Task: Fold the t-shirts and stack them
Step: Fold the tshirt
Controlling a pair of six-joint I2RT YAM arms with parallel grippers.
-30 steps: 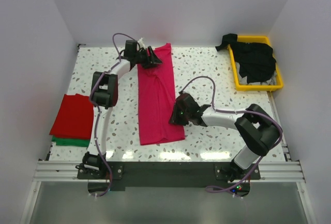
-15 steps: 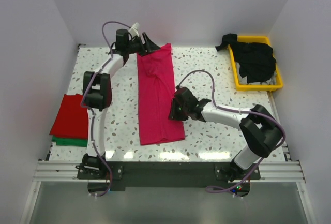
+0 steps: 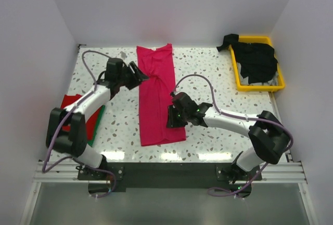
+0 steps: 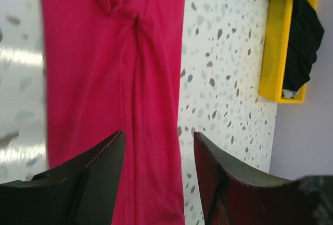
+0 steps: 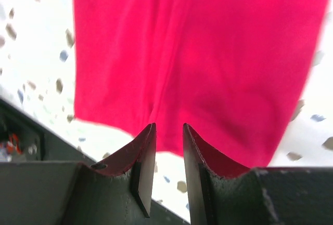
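While it lies mid-table [image 3: 208, 69], the magenta-pink t-shirt [image 3: 156, 100] is seen as a long strip, its long axis run from far edge to near edge. The left gripper [image 4: 158, 137] is held open above its far part. The right gripper [image 5: 166, 126] is set narrowly parted at its near right edge; whether it grips the cloth cannot be told.

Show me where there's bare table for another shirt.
Bare: between the pink shirt and the yellow tray; also between the pink shirt and the red stack, near the front. Crowded: the tray, heaped with black shirts.
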